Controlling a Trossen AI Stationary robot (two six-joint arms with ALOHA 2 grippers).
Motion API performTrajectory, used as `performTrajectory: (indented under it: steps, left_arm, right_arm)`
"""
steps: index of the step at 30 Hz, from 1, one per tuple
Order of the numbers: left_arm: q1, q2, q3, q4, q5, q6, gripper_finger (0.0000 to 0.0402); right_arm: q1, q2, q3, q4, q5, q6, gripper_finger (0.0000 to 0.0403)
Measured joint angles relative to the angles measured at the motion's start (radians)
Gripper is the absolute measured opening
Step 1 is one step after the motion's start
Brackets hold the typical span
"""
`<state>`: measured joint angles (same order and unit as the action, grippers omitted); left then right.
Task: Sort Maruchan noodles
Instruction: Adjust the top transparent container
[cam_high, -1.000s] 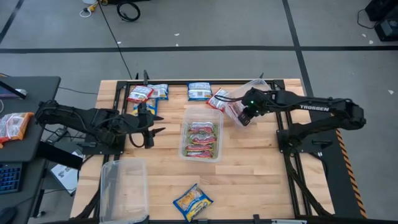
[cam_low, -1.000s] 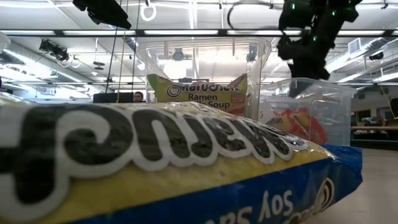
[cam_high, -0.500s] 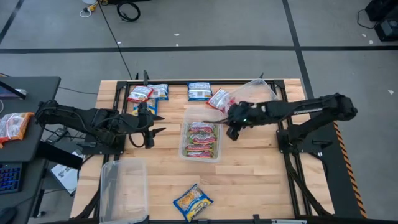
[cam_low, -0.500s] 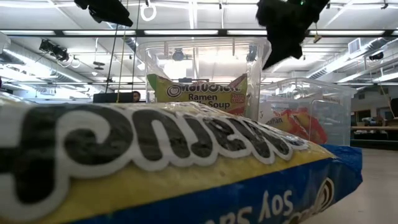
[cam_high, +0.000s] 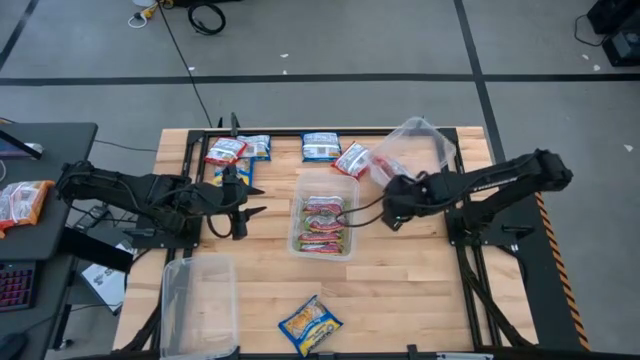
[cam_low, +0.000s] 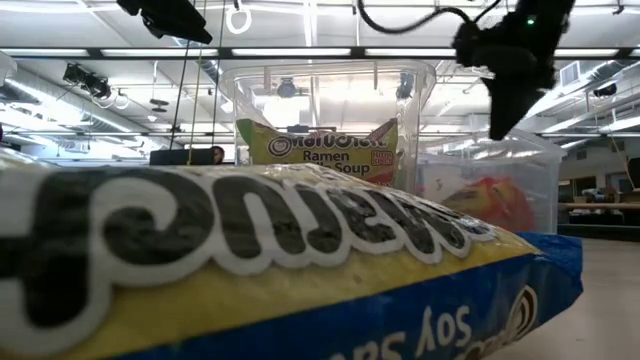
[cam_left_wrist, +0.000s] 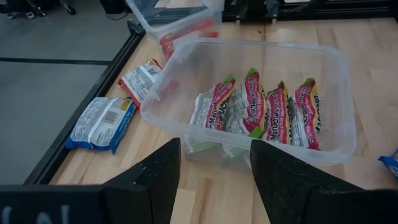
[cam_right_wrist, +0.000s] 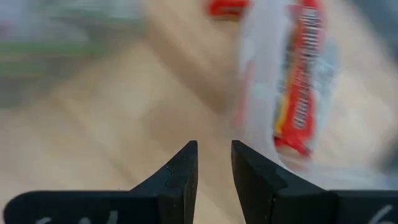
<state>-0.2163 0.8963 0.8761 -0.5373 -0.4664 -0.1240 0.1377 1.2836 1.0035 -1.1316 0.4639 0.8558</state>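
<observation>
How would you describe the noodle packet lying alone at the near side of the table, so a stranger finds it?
Start at the clear tub of packets in the table's middle. Go toward the table's near edge: one yellow-and-blue packet lies there alone, slightly turned, far from the other packets along the far edge.

Pale wood-grain bench (cam_high: 400, 270). Clear tub (cam_high: 324, 245) just beside the black right gripper (cam_high: 384, 217) holds silvery green-and-pink packets (cam_high: 324, 222). Beyond that gripper lie a red-and-white packet (cam_high: 352, 159) and a blue-and-white packet (cam_high: 320, 146). A yellow-and-blue packet (cam_high: 310, 325) lies apart.
</observation>
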Motion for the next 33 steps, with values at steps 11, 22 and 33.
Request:
performTrajectory:
  steps: [11, 22, 33]
  left_arm:
    - [0.000, 0.000, 0.000, -0.040, 0.001, -0.030, 0.0197]
    - [0.000, 0.000, 0.000, -0.029, 0.042, -0.031, 0.0197]
    - [-0.001, 0.000, 0.000, -0.074, 0.166, -0.103, 0.0197]
  right_arm:
    - [0.001, -0.094, -0.005, -0.411, 0.120, 0.255, 0.0103]
    - [0.015, -0.081, 0.030, 0.130, 0.111, -0.105, 0.0102]
    - [-0.044, 0.004, 0.027, -0.138, 0.078, -0.016, 0.0096]
